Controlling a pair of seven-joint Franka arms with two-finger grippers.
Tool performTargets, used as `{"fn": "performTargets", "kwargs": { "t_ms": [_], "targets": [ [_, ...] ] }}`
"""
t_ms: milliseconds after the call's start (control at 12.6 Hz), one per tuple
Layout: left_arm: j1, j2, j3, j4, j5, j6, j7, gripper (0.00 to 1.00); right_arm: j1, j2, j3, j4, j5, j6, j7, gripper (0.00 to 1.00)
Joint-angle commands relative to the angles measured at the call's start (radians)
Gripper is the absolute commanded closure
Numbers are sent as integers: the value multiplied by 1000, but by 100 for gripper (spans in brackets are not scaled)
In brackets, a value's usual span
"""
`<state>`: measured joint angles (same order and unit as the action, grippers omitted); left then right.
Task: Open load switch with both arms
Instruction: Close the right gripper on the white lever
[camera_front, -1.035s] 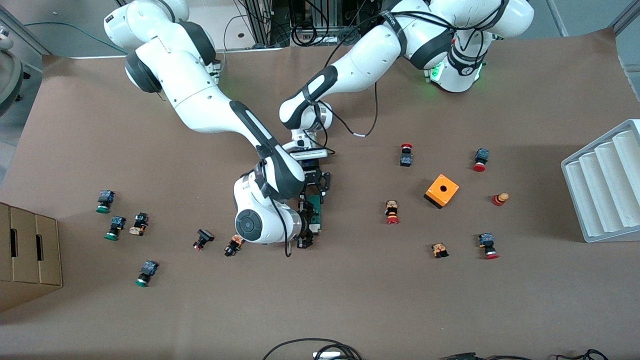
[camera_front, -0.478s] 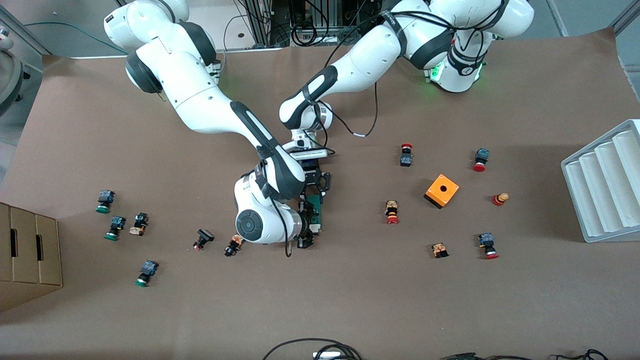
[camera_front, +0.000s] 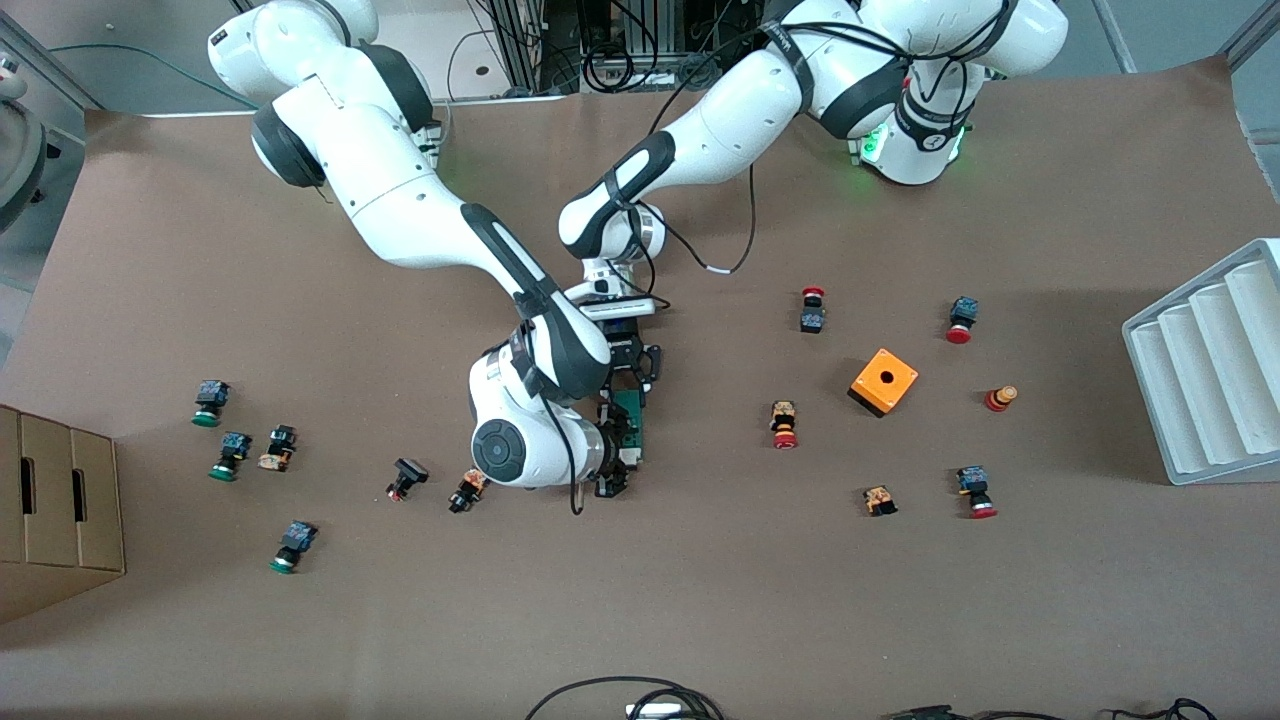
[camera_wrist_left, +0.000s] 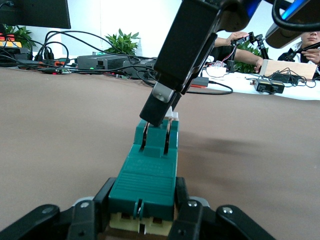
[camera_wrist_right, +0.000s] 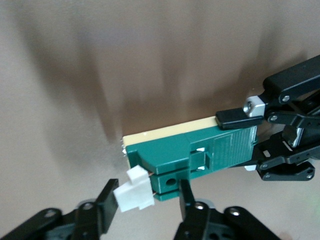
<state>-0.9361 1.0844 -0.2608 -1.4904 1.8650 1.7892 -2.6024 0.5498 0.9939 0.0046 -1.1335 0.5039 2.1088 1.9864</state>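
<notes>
The load switch (camera_front: 632, 415) is a slim dark-green block held just above the brown table between both hands. My left gripper (camera_front: 629, 392) is shut on its end farther from the front camera; in the left wrist view its fingers (camera_wrist_left: 107, 195) clamp both sides of the green body (camera_wrist_left: 150, 170). My right gripper (camera_front: 617, 466) is at the nearer end. In the right wrist view that gripper (camera_wrist_right: 147, 195) has one finger against the white tab (camera_wrist_right: 134, 194) and the other against the green end (camera_wrist_right: 200, 152). My left gripper (camera_wrist_right: 250, 137) shows there too.
An orange cube box (camera_front: 884, 381) sits toward the left arm's end, with several push buttons (camera_front: 783, 423) scattered around it. More buttons (camera_front: 230, 455) lie toward the right arm's end. A white ribbed rack (camera_front: 1210, 370) and a cardboard box (camera_front: 55, 510) stand at the table's ends.
</notes>
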Motion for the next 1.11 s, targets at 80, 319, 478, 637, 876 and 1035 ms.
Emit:
{"fn": "performTargets", "kwargs": {
  "t_ms": [80, 319, 478, 637, 876, 1035],
  "targets": [
    [-7, 14, 0, 15, -7, -14, -4, 41, 2, 19, 0, 32, 28, -6, 8, 47],
    [-7, 12, 0, 15, -10, -14, -2, 40, 1, 15, 0, 29, 28, -7, 8, 48],
    [-7, 14, 0, 15, -9, -14, -2, 40, -4, 11, 2, 27, 30, -12, 6, 50],
    [-7, 14, 0, 15, -10, -14, -4, 39, -5, 5, 2, 24, 30, -15, 5, 59],
    [-7, 14, 0, 15, -9, -14, -2, 39, -5, 2, 2, 23, 30, -16, 2, 62],
    [-7, 14, 0, 15, -7, -13, -2, 39, -5, -1, 2, 21, 30, -16, 2, 63]
  ]
}}
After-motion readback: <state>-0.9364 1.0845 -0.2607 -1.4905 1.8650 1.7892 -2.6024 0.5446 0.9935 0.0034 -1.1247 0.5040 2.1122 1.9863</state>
